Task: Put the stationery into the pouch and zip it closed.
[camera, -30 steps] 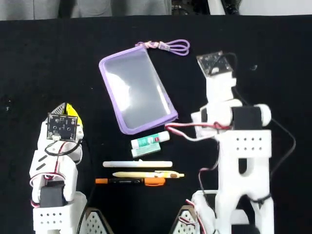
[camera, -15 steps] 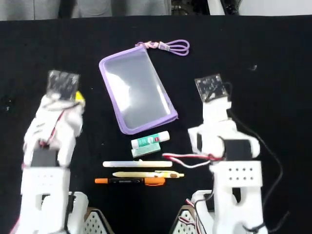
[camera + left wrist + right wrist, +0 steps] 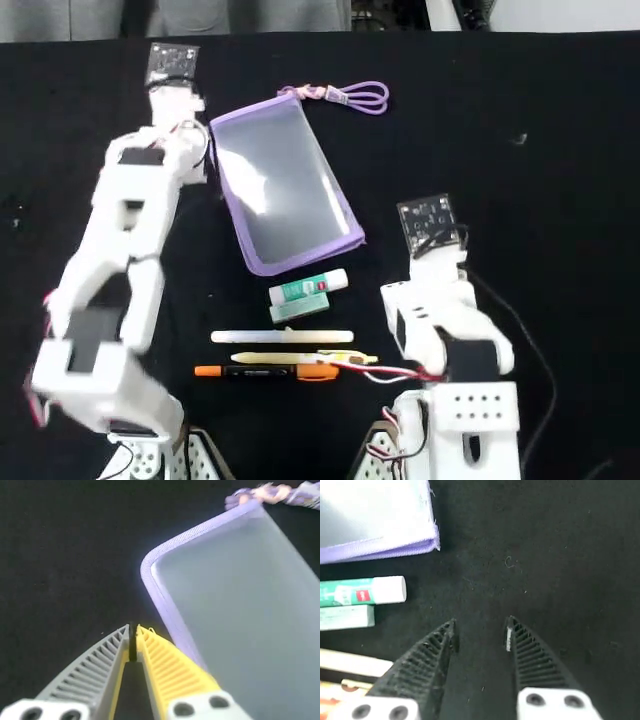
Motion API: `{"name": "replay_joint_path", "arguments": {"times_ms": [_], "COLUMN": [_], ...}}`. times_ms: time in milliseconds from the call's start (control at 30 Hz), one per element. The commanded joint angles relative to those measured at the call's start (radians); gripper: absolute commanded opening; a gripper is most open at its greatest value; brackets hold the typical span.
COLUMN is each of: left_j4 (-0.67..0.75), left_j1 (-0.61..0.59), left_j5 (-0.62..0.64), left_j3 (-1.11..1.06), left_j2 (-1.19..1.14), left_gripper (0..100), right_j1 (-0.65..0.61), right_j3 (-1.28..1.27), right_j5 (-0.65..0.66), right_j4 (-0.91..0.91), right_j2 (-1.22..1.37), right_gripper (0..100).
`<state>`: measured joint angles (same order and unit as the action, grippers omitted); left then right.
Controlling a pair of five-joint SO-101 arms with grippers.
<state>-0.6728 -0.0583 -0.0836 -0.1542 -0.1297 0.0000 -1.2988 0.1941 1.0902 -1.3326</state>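
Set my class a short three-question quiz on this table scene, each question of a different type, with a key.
1. True or false: the glue stick lies outside the pouch.
2. Of the left end effector and the right end effector, which is open? A left, B right, C both.
3. Fill in: the pen nearest the arms' bases is ___ in colour.
Key: 1 true; 2 B; 3 orange.
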Motion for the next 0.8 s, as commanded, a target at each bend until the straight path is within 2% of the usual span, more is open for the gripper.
{"name": "replay_joint_path", "arguments": {"times_ms": [0,233,333,433,567,767], "left_j4": [-0.049,-0.196,-0.29,-0.387,-0.474,-0.522], "left_j1": [-0.03,-0.027,0.012,0.079,0.12,0.119], "left_j5": [0.015,0.112,0.133,0.133,0.152,0.376], "left_j3": [0.28,0.628,0.766,0.905,1.072,1.237], "left_j2": [-0.204,-0.542,-0.644,-0.724,-0.804,-0.884], "left_gripper": [3,3,3,3,3,3], "right_j1": [-0.014,-0.012,0.0,0.091,0.236,0.27], "right_j3": [-0.019,-0.028,-0.028,-0.03,-0.031,-0.028], "right_j5": [-0.008,-0.008,-0.008,-0.021,-0.147,-0.166], "right_j4": [-0.043,-0.043,-0.051,-0.112,-0.186,-0.206], "right_j2": [-0.076,-0.128,-0.128,-0.127,-0.127,-0.127], "right_gripper": [15.6,15.6,15.6,15.6,15.9,15.9]}}
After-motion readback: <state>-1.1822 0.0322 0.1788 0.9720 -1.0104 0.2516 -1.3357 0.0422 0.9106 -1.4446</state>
